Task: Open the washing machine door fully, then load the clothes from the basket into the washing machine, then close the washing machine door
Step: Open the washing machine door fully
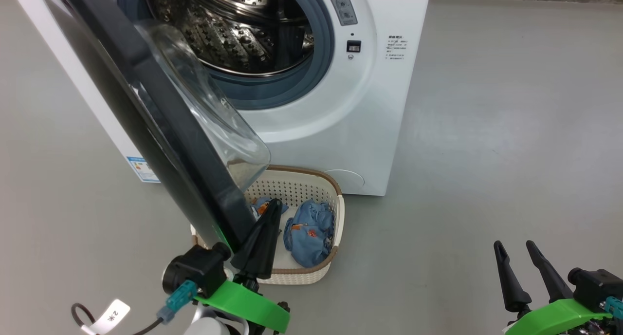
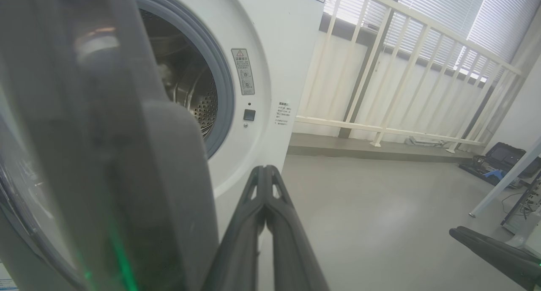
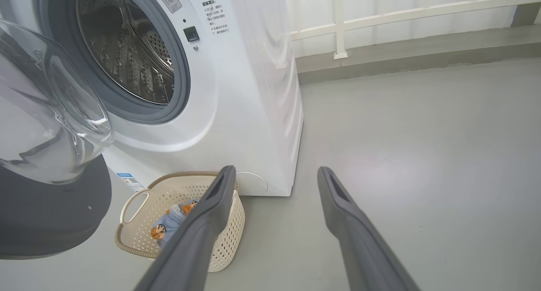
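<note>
The washing machine (image 1: 370,106) stands with its steel drum (image 1: 233,28) exposed. The washing machine door (image 1: 160,120) is swung out toward me, its black rim edge-on and its glass bowl (image 1: 209,111) bulging right. Under the door's lower edge sits the basket (image 1: 336,213), holding the light-blue clothes (image 1: 309,232). My left gripper (image 1: 275,203) is shut on nothing, close beside the door's lower rim and above the basket; whether they touch is unclear. In the left wrist view the left gripper (image 2: 266,170) shows shut beside the door (image 2: 105,155). My right gripper (image 1: 514,245) hangs open at the lower right, apart from everything. In the right wrist view the right gripper (image 3: 275,172) faces bare floor, the basket (image 3: 135,198) and clothes (image 3: 167,227) off to the left.
Grey floor (image 1: 511,130) spreads wide to the machine's right. A white railing (image 2: 380,71) runs along the back wall with window blinds behind it. A dark case and cabling (image 2: 503,160) lie at the far right. A blue label sticker (image 1: 141,168) marks the machine's lower left.
</note>
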{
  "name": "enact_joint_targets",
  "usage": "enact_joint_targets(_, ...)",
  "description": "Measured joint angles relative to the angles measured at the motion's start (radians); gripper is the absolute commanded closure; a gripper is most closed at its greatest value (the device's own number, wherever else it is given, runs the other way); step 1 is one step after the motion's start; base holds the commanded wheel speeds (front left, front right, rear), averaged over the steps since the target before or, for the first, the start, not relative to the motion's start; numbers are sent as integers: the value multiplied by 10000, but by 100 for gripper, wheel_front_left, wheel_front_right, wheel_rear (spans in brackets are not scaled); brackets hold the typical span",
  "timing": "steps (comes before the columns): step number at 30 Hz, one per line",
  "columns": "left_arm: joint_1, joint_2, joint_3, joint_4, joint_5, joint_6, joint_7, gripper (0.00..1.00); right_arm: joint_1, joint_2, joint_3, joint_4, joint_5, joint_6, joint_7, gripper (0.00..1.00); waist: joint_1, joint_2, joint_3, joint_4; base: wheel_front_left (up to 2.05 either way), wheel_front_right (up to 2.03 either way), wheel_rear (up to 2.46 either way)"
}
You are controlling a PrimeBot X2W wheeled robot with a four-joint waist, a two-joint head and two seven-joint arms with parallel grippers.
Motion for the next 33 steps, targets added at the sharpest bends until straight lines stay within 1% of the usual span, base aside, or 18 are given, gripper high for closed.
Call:
enact_joint_targets(9, 152, -217, 249, -46, 71, -92, 0, 100, -4, -84, -44, -73, -86, -2, 0, 0, 0, 0, 29, 298, 0, 0, 0)
enact_joint_targets(22, 982, -203, 1070, -376, 384, -182, -12, 100, -5, -132, -52, -163, -86, -2, 0, 0, 0, 0, -45, 888, 0, 0, 0)
enact_joint_targets(30, 1569, -6, 1749, -669, 617, -159, -12, 100, -2, -142, -79, -201, -86, 0, 0, 0, 0, 0, -78, 1303, 0, 0, 0)
enact_joint_targets(33, 1766, 109, 2084, -779, 731, -46, -10, 100, 5, -142, -94, -205, -86, -2, 0, 0, -1, 0, -113, 1518, 0, 0, 0)
